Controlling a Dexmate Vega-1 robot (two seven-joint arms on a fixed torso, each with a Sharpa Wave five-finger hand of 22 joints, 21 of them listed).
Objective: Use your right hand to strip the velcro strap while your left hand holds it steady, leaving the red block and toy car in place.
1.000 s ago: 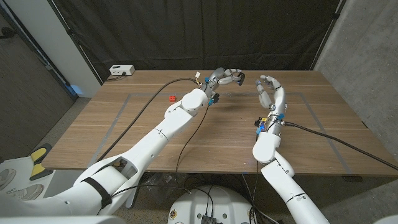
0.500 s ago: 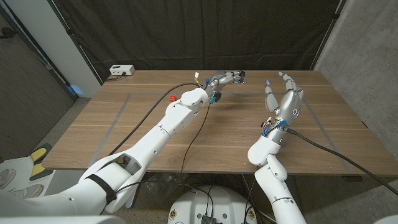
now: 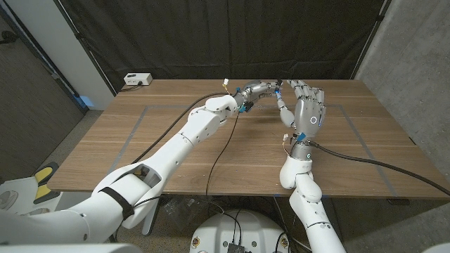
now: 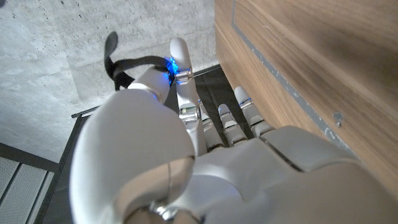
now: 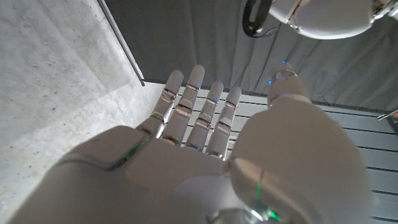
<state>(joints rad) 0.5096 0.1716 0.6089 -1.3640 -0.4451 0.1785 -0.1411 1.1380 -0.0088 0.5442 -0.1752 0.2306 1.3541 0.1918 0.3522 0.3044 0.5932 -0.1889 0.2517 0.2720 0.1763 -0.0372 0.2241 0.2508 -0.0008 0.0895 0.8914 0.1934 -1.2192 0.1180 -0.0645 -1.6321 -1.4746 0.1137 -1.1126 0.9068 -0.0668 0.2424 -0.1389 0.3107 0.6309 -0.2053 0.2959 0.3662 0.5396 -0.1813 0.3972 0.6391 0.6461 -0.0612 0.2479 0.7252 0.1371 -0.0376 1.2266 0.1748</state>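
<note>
- The right hand (image 3: pixel 304 112) has risen and moved in toward the left hand (image 3: pixel 261 89), fingers spread, holding nothing.
- The left hand pinches the black strap (image 4: pixel 118 68) above the desk (image 3: pixel 169 151), as before.

Wooden table (image 3: pixel 200 165) (tape lines on top), black curtain (image 3: pixel 211 35) behind, grey concrete wall (image 3: pixel 415 49)

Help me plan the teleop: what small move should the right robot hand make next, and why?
Probably ease the right robot hand a little closer to the left robot hand and pinch the free end of the velcro strap. The left robot hand holds the black strap up above the table, while the right one is open with fingers spread, close beside it.
</note>
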